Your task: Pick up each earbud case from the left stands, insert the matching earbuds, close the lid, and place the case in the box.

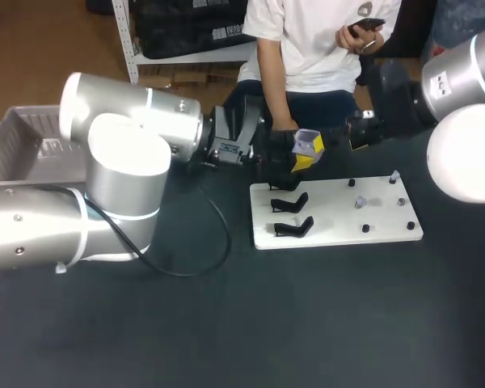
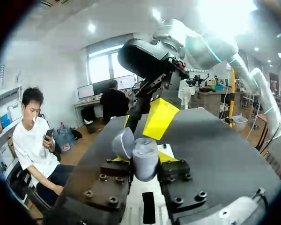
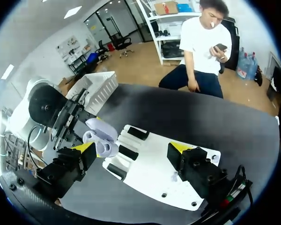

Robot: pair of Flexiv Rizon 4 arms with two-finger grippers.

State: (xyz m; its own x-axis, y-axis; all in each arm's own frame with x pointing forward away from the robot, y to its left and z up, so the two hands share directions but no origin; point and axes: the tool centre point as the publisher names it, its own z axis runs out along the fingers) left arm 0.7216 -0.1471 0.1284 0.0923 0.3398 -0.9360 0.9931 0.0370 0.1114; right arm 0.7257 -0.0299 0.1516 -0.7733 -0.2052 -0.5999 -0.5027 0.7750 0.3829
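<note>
Two yellow-tipped fingers of my left gripper clamp the lavender, rounded plastic earbud case from both sides. It is held clear of the table with its lid hinged open, so the cavity faces my other arm. My right gripper is spread wide and carries nothing, poised close ahead of the case. The flat white board shows bare black cradle stands on its left part and small pale earbuds on pegs to the right. Closing the lid seems next. The slatted grey plastic box sits far left.
</note>
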